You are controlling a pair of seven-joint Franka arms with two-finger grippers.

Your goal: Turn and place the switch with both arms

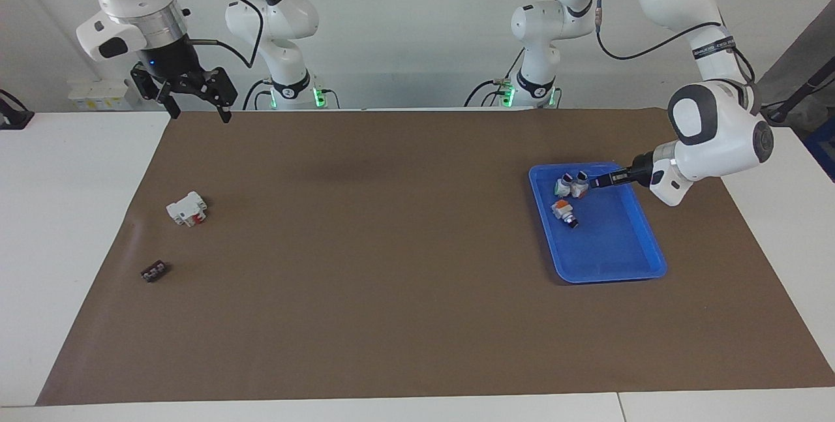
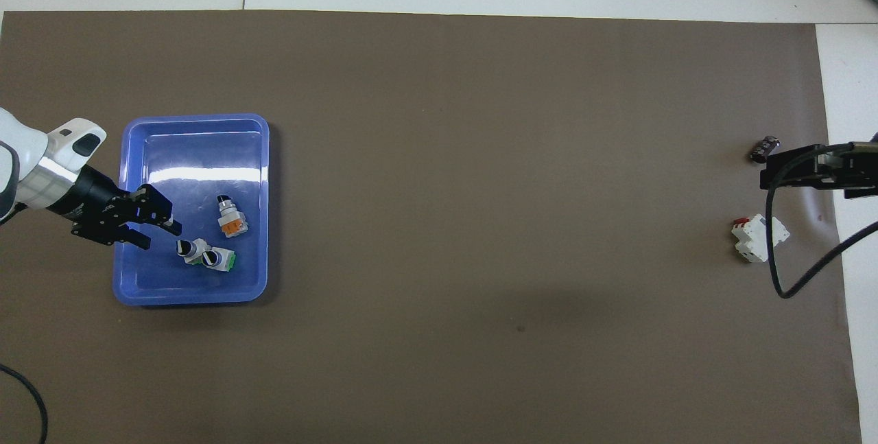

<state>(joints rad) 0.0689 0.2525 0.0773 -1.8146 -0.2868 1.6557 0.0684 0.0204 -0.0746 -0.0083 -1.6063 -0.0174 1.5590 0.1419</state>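
Two green-based, black-capped switches (image 2: 206,256) touching in tray (image 2: 195,125); left gripper (image 2: 159,234) open, empty; right gripper (image 1: 194,107) open.

Facing and overhead cameras (both high) share the table (image 1: 417,344).

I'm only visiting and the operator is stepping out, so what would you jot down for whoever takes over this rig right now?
Left gripper: open, holding nothing, low over the blue tray, just short of the switch.
Right gripper: open, empty, waiting in the air over the mat's edge at the right arm's end.
Things: the switch sits in the tray, black tip up, against a second green switch; an orange-marked switch lies farther from the robots.
Done: nothing has left the tray.
Left: probably grasp the switch, turn it, pass it between the arms and place it.
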